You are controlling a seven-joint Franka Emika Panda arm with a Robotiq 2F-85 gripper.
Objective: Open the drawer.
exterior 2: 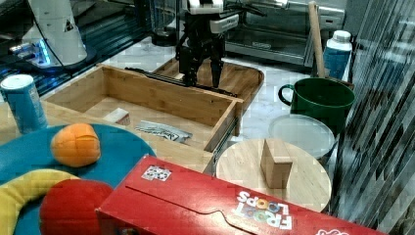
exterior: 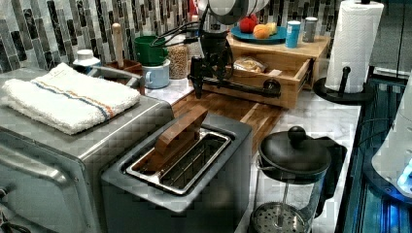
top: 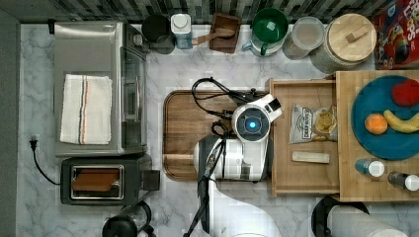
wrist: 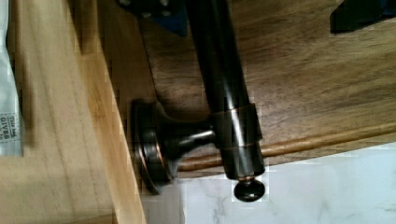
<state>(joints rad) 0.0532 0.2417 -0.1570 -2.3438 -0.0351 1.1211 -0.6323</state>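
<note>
— One drawer (top: 304, 174), where?
— Pulled far out of the wooden stand (top: 348, 190), over the brown tray (top: 184, 129), holding a chip bag (top: 313, 123).
— The gripper (exterior 2: 201, 78)?
— Jaws apart, straddling the black bar handle (wrist: 223, 88).

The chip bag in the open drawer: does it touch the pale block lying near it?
Apart. The top view shows a strip of bare wood of the drawer between the chip bag and the pale block.
</note>
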